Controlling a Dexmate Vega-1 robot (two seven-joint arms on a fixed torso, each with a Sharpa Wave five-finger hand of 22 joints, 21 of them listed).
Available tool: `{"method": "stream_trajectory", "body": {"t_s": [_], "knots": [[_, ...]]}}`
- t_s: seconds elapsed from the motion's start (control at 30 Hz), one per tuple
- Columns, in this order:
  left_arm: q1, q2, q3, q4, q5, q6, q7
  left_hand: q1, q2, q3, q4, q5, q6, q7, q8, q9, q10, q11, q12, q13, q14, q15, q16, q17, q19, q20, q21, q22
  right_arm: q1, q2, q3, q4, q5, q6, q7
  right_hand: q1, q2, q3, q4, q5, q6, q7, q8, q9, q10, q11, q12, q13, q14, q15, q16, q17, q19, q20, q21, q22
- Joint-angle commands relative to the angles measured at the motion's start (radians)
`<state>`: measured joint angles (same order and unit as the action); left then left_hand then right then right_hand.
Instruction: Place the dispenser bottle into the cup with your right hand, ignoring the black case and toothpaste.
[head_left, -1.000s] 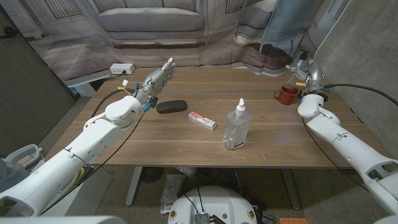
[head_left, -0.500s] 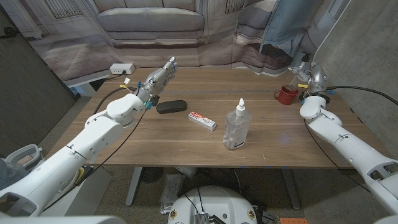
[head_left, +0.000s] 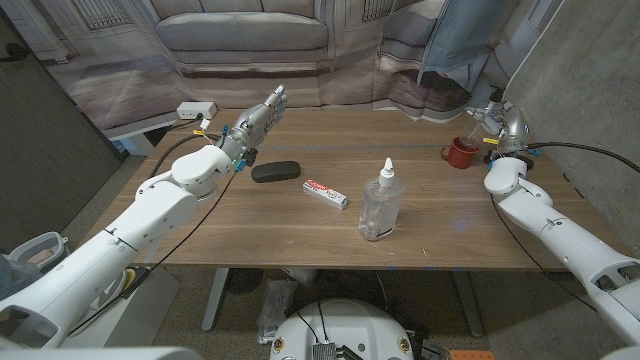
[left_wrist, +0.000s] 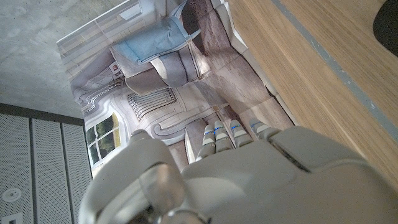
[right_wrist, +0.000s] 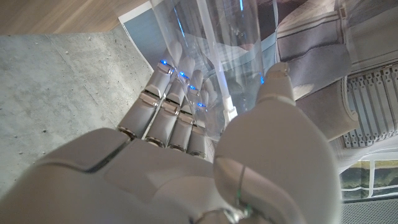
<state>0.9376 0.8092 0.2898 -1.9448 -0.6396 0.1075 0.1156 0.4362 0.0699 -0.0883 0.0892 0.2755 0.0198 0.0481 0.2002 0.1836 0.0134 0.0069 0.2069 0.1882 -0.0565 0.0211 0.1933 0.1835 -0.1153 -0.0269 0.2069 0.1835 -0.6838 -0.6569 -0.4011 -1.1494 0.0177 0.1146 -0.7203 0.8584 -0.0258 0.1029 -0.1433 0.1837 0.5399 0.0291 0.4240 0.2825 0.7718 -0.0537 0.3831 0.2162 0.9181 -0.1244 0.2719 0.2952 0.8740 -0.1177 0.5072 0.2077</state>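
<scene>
Dispenser bottle (head_left: 381, 203), clear and white-nozzled, stands on our wooden bench (head_left: 480, 220) before a sofa (head_left: 243, 30); left hand's fingers open.

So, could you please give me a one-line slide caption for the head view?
Dispenser bottle stands mid-table, red cup near the raised right hand, left hand lifted beyond the black case.

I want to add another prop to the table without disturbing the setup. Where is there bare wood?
Bare wood runs along the near edge of the table in front of the dispenser bottle, and between the bottle and the red cup. The middle-left is crowded: the black case and toothpaste lie close together.
</scene>
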Motion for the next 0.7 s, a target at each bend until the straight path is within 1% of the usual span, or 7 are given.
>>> {"method": "stream_trajectory", "body": {"t_s": [0.03,0.27,0.7], "knots": [[-0.011,0.007,-0.004,-0.024,0.008,0.02,0.011,0.005,0.008,-0.009,0.0,0.004,-0.001,0.002,-0.001,0.005,0.005,0.005,0.0,0.004,-0.006,-0.002,-0.004,0.003,-0.01,0.002,-0.002,0.004,0.032,0.025,-0.018,0.078,-0.003,0.06,-0.009,0.091,0.155,0.053,0.027,0.007,0.183,-0.166,0.008,0.003,0.088,-0.081,-0.002,0.005,0.005,-0.097,0.005,0.002,-0.003,-0.085,0.007,0.001],[-0.016,0.003,0.0,-0.02,0.009,0.023,0.012,0.005,0.008,-0.009,0.0,0.004,-0.001,0.002,-0.001,0.005,0.005,0.004,0.0,0.004,-0.006,-0.002,-0.004,0.003,-0.01,0.001,-0.002,0.004,0.062,0.041,-0.039,0.133,-0.004,0.081,-0.006,0.091,0.156,0.054,0.027,0.007,0.187,-0.167,0.008,0.003,0.09,-0.081,-0.002,0.006,0.006,-0.097,0.005,0.003,-0.003,-0.085,0.008,0.002],[-0.019,-0.008,0.004,0.0,0.008,0.013,0.008,0.006,0.009,-0.012,0.0,0.004,0.001,0.002,0.0,0.005,0.005,0.005,0.0,0.004,-0.007,-0.001,-0.004,0.003,-0.012,0.002,-0.002,0.004,0.07,0.041,-0.056,0.143,0.0,0.073,-0.002,0.091,0.156,0.055,0.026,0.007,0.188,-0.168,0.008,0.004,0.093,-0.081,-0.003,0.007,0.007,-0.097,0.005,0.004,-0.003,-0.085,0.01,0.002]]}}
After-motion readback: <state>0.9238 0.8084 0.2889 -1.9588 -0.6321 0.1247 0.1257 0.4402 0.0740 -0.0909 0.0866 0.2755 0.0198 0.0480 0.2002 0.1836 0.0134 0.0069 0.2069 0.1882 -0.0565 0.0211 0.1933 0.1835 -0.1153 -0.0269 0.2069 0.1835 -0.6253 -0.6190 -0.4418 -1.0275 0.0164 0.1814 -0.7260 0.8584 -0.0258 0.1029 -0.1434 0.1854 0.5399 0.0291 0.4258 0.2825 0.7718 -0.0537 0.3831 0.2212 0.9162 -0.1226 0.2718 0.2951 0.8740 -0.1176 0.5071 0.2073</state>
